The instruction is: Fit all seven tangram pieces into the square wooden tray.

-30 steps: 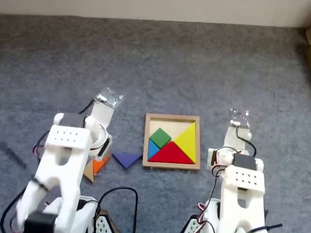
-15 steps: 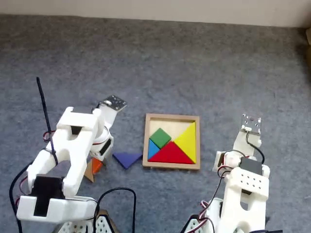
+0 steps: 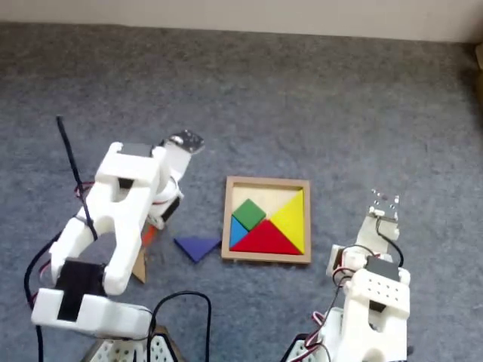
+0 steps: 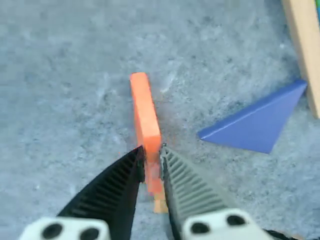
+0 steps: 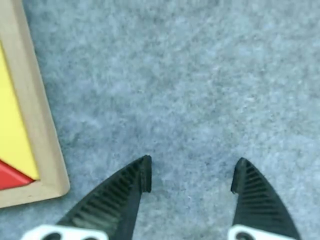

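Tray [image 3: 226,219] sits mid-tabletop, flat, square to the high view. Four pieces are seated in it:
- green square [image 3: 249,213] at 10 o'clock, standing on a corner
- yellow triangle [image 3: 290,219] at 3 o'clock
- red triangle [image 3: 266,239] at 6 o'clock, its long edge along the tray's near rim
- light-blue triangle [image 3: 235,232] at 8 o'clock, small, wedged between the green and the red

The strip along 12 o'clock inside the tray is bare wood.

Three pieces are outside, all on the tray's 9 o'clock side:
- dark-blue triangle [image 3: 196,246] lies flat just off the tray's left rim, one tip nearly at the frame; I can't tell if it touches. It also shows in the left wrist view [image 4: 255,125].
- orange piece [image 4: 145,115] is farther out at 9 o'clock, standing on edge. In the high view [image 3: 149,235] it is mostly under the left arm [image 3: 121,204].
- tan piece [image 3: 138,266] is at 8 o'clock of the tray, partly hidden by the same arm, just beside the orange one.

Left pincer [image 4: 150,155]: clamped on the near end of the orange piece, one jaw on each flat face. I can't tell whether the piece is clear of the tabletop [image 3: 339,98].

Right pincer [image 5: 192,175]: jaws spread wide, nothing between them, over bare grey surface beside the tray's corner [image 5: 40,145]. The right arm [image 3: 370,294] stands at 4 o'clock of the tray, apart from it.
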